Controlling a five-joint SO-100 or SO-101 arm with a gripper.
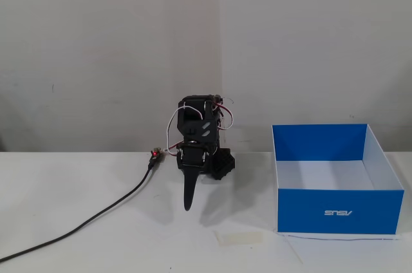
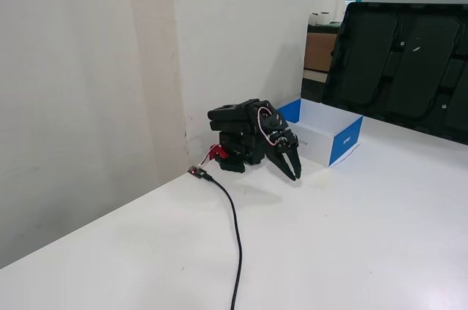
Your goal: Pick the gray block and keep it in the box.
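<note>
Your blue box (image 1: 340, 212) sits open on the white table (image 1: 96, 247), its white floor bare as far as the front camera sees; the gray block appears in neither fixed view. Your folded black arm (image 1: 198, 138) points its tool (image 1: 188, 205) down just above the table, left of the box, fingers together and gripping nothing. A black cable (image 1: 96, 215) trails off left. Only the side camera shows the dark panels (image 2: 398, 61) behind the box (image 2: 330, 133).
</note>
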